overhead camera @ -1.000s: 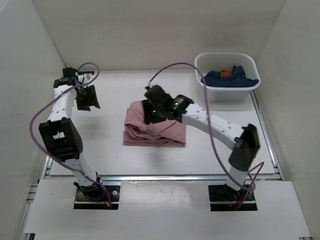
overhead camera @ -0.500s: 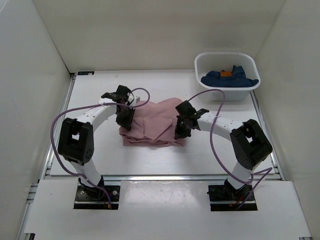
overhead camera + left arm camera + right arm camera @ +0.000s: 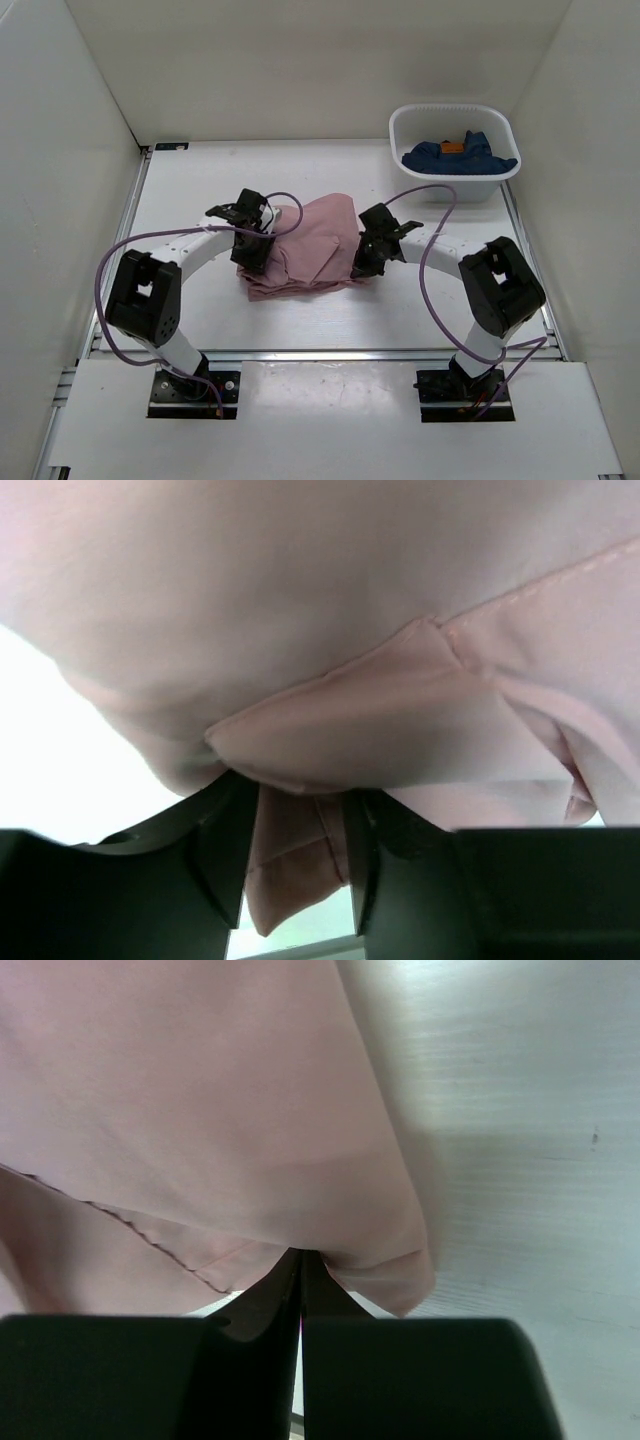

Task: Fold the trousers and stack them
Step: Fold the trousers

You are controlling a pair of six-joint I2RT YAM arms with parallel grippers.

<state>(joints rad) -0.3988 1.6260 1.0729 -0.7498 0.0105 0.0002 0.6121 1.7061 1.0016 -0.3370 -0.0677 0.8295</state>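
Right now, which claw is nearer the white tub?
Right. The right claw grips the trousers on the side facing the white tub; the left claw is partly open at their far side.

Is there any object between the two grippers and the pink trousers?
No, nothing visible. The right gripper pinches a fold of the trousers; the left gripper is partly open at the opposite side. The white bin stands apart, at the far right.

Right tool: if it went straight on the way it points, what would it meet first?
The trousers. The right tool looks shut on their edge, so pink fabric fills the line ahead; beyond the bundle, from above, sits the left tool, though depth is unclear.
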